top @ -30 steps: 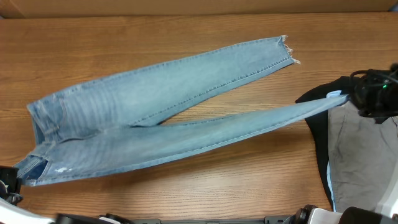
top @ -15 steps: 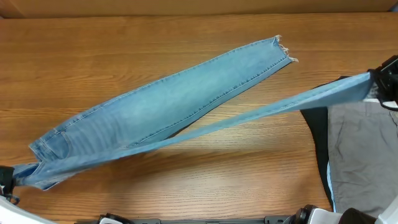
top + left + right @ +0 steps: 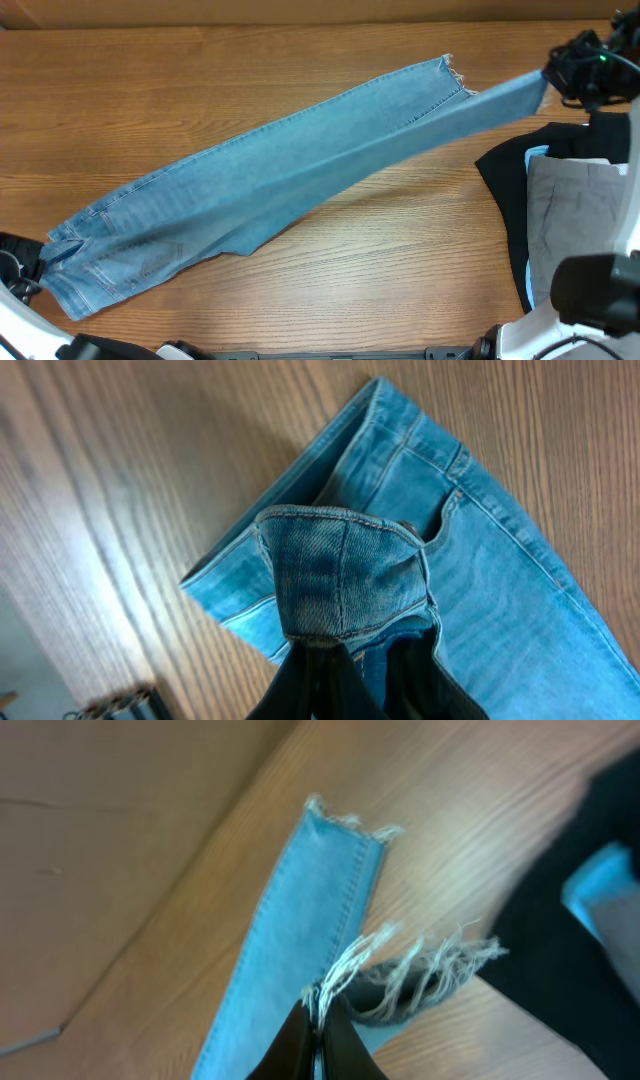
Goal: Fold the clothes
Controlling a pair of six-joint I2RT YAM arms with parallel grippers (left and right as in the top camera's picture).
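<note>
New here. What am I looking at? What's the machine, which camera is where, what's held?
Two robot arms work at a wooden table, each ending in a two-finger gripper. The wide picture comes from a fixed camera overhead; the two close-ups come from cameras on the wrists. Light-blue jeans stretch diagonally across the table. The left gripper pinches the waistband; the right gripper pinches one frayed ankle hem, while the other hem lies on the table. At the right, grey trousers lie on a black garment.

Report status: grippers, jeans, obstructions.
Left gripper shut on waistband. Right gripper shut on frayed hem, jeans leg lifted over the other. Black garment at right, not on jeans.
</note>
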